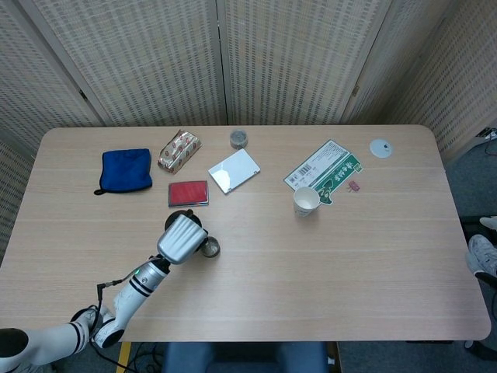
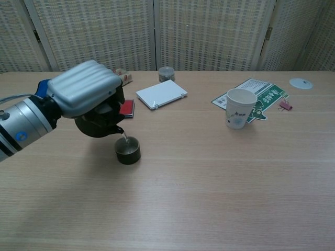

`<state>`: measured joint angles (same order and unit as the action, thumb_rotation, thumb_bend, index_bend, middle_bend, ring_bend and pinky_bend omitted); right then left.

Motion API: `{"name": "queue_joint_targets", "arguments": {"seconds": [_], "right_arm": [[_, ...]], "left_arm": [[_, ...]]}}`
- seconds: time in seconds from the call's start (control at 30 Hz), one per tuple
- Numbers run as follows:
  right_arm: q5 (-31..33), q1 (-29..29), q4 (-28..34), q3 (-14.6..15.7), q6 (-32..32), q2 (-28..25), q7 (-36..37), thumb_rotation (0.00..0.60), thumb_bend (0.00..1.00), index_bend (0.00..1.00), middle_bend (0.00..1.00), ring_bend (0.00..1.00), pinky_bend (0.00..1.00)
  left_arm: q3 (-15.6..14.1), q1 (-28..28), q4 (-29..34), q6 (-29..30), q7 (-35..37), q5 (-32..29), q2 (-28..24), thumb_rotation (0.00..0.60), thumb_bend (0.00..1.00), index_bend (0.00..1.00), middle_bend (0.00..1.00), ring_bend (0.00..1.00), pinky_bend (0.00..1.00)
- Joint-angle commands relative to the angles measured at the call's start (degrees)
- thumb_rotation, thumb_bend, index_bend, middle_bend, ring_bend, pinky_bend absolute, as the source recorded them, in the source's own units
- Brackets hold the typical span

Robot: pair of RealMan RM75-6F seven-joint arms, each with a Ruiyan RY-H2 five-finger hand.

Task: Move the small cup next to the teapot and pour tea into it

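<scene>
Small cup (image 2: pixel 127 149) sits under the tilted teapot (image 2: pixel 99 123) gripped by the left hand (image 2: pixel 86 94); tip gently, keeping the stream centred

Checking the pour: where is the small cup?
Chest view, left of centre: small cup stands just below the tilted teapot in the left hand.
</scene>
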<state>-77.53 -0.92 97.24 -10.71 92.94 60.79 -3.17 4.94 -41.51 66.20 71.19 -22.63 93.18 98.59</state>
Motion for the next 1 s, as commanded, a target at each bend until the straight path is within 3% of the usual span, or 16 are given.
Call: {"name": "queue_joint_targets", "arguments": {"seconds": [0.03,1.0], "right_arm": [[0.02,-0.02,-0.05,0.01,-0.03,-0.01,0.07,0.6,0.2,0.31,0.28,0.18,0.27],[0.0,-0.17,-0.2,-0.12,0.14,-0.04,0.34,0.6,0.2,0.31,0.28,0.18,0.27]], "left_arm": [[0.04,-0.03,-0.13,0.0,-0.1,-0.02,0.11,0.6,0.36,1.0,1.0,1.0,0.57],[0.01,-0.22,-1.52,0.11,-0.47,0.12,0.3,0.6,0.36,1.0,1.0,1.0,0.57]]}}
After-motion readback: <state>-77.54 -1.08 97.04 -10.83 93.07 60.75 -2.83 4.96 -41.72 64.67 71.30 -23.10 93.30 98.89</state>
